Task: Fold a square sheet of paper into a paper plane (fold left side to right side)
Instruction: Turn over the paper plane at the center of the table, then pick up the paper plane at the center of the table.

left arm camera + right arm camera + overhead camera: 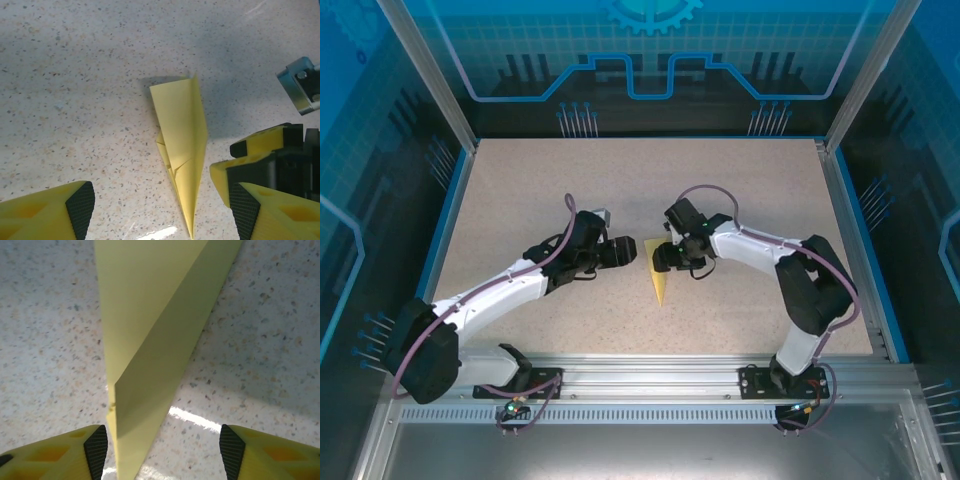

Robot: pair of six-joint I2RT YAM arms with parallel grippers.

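The left fingers, yellow plastic wedges faced with black ribbed pads, stand wide apart well above the bench. The paper plane lies between them, nearer the one on that view's right and touching neither. It is thin, matte, bright-yellow paper folded to a long, narrow dart. One end is broad and cut square, and the sides taper straight to a sharp tip. Small stacked flaps show along one side near its middle.

The right fingers, of the same make, are also spread and straddle the plane. From this wrist a crisp crease runs its length, with one face lit and the other shaded. One edge passes just beside the pad on the view's left; I cannot tell whether they touch.

From above, the plane sits at mid-bench between the two arms' heads, its tip toward the near metal rail. The bench is a flat, beige, speckled, stone-like slab, slightly glossy. It runs open on every side out to the blue rim, with most room at the far half.
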